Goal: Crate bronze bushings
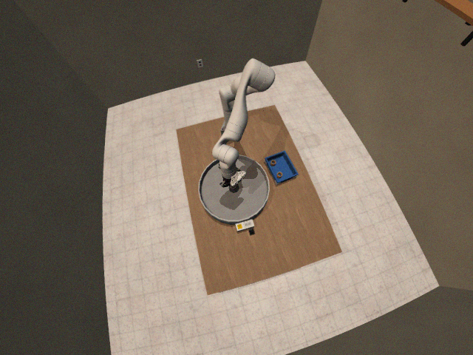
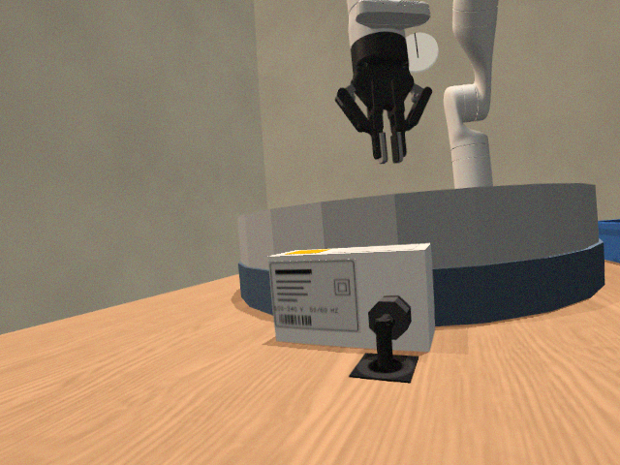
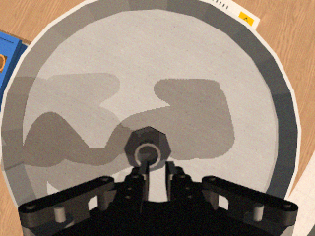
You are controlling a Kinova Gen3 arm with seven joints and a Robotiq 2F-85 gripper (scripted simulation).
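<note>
The grey turning table (image 1: 213, 200) (image 2: 476, 230) (image 3: 98, 39) shows no loose bushings on the part in view. At its middle stands a dark hub (image 1: 233, 188) (image 3: 149, 134) with a ring on top in the wrist view; I cannot tell whether that ring is a bushing or part of the hub. My gripper (image 1: 228, 184) (image 2: 387, 161) (image 3: 157, 171) is above the table near the hub, its fingers a narrow gap apart with nothing visible between them. The blue crate (image 1: 285, 166) (image 2: 609, 240) (image 3: 11, 46) holds two bronze-coloured bushings, one near a corner (image 1: 273, 163) and another (image 1: 279, 174) nearer the front.
A white box (image 1: 244, 225) (image 2: 315, 294) with a yellow label stands at the front edge of the turning table. A small black stand (image 1: 251, 231) (image 2: 385, 345) is just in front of it. The crate is right of the turning table in the top view, and the table has a raised rim.
</note>
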